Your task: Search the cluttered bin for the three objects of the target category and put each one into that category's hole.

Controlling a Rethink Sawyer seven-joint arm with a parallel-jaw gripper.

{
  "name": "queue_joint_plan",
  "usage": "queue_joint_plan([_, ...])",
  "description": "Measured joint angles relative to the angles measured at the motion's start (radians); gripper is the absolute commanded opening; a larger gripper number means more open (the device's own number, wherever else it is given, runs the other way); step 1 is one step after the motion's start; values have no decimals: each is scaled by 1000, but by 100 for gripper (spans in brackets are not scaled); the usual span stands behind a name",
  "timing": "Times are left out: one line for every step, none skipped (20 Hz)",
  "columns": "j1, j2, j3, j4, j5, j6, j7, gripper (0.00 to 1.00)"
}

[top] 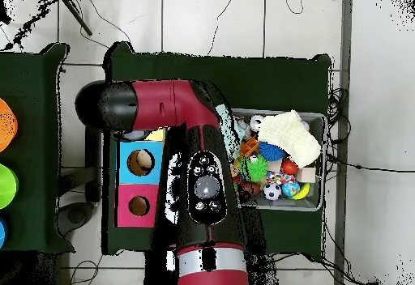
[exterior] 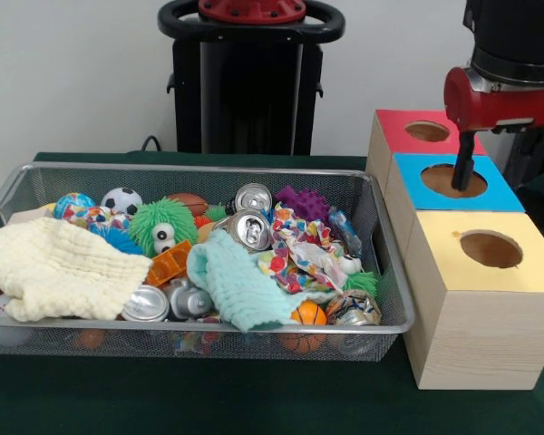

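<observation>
Nearest to me, the red-topped box (exterior: 490,304) is standing on the dark green table (exterior: 208,399), with the blue-topped box (exterior: 453,186) and the yellow-topped box (exterior: 422,133) lined up behind it. Over that blue one the pincer (exterior: 462,172) is hanging, its dark tip reaching down into the round hole (exterior: 453,179); whether it is apart or together, or carrying anything, I cannot tell from either view.

Well off to its side, the wire-mesh bin (exterior: 394,299) is sitting heaped with crushed drink cans (exterior: 248,228), a cream cloth (exterior: 59,267), a mint cloth (exterior: 231,285), a soccer ball (exterior: 121,201) and a green fuzzy toy (exterior: 163,227).

My worry is that the cloths are covering much of the pile, so a target object could be missed underneath. A grab there might also snag fabric and drag other clutter over the rim. Lifting out of the hole carelessly could catch its edge and nudge the box.
</observation>
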Motion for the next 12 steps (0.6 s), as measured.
queue_joint_plan([-1, -7, 0, 12, -1, -5, 0, 100])
queue_joint_plan([-2, -11, 0, 19, -1, -7, 0, 100])
queue_joint_plan([-3, -14, 0, 24, -1, -9, 0, 100])
queue_joint_plan([-4, -19, 0, 31, -2, -10, 0, 100])
queue_joint_plan([-5, -21, 0, 34, -2, -10, 0, 100])
queue_joint_plan([-8, -26, 0, 44, -2, -10, 0, 100])
queue_joint_plan([-10, -31, 0, 52, -2, -10, 0, 100])
queue_joint_plan([-12, -35, 0, 57, -3, -10, 0, 100])
queue_joint_plan([-14, -40, 0, 63, -3, -10, 0, 100])
queue_joint_plan([-16, -44, 0, 68, -4, -10, 0, 100])
queue_joint_plan([-17, -46, 0, 70, -4, -10, 0, 100])
queue_joint_plan([-18, -48, 0, 73, -4, -11, 0, 100])
